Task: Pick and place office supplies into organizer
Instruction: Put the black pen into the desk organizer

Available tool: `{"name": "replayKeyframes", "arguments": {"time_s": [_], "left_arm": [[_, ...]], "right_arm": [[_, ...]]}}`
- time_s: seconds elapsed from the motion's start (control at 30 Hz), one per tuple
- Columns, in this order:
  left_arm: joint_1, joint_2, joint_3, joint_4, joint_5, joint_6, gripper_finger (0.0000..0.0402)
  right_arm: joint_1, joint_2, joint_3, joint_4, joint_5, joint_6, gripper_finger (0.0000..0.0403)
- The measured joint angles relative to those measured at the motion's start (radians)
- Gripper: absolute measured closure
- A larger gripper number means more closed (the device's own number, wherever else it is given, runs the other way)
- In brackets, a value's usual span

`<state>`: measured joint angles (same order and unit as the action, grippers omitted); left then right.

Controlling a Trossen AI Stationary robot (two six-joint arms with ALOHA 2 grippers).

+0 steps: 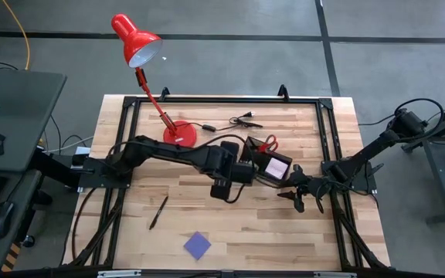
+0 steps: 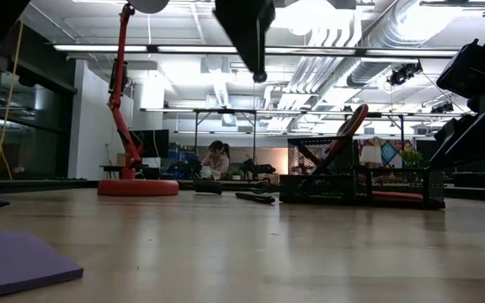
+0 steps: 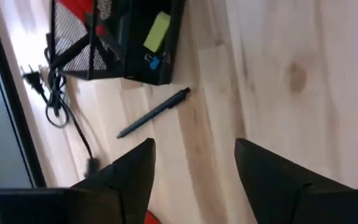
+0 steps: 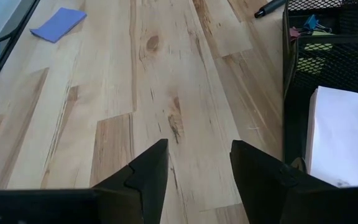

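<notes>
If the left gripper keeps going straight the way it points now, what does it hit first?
Probably the thin dark pen lying on the wooden table, ahead of the open left gripper. The black mesh organizer lies just beyond it. Depth is uncertain.

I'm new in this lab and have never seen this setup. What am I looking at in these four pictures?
Two dark robot arms work at a wooden table. One picture looks down from above, one sits at table height, and two come from cameras on the wrists. The left gripper hangs open and empty over a pen beside the black mesh organizer. The right gripper is open and empty next to the organizer, which already holds red-handled scissors and a pink note pad. Another pen, a blue-purple note pad and a red desk lamp are also on the table.
</notes>
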<state>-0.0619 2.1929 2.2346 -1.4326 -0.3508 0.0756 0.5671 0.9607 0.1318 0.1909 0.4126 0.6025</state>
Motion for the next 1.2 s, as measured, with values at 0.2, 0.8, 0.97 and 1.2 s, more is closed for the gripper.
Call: {"name": "replayKeyframes", "arguments": {"time_s": [0.2, 0.8, 0.97, 1.2], "left_arm": [[0.048, -0.011, -0.159, 0.186, -0.003, 0.157, 0.02], [0.146, -0.554, -1.261, 1.506, 0.237, 0.286, 0.0201], [0.229, -0.617, -1.444, 1.723, 0.396, 0.209, 0.0203], [0.399, -0.593, -1.463, 1.694, 0.651, 0.049, 0.0202]], "right_arm": [[0.0, 0.0, 0.0, 0.0, 0.0, 0.0, 0.0233], [0.0, -0.003, -0.001, -0.016, 0.001, 0.0, 0.0245], [0.0, 0.0, 0.0, -0.014, 0.0, 0.0, 0.0247], [0.0, 0.0, 0.0, -0.012, 0.0, 0.0, 0.024]]}}
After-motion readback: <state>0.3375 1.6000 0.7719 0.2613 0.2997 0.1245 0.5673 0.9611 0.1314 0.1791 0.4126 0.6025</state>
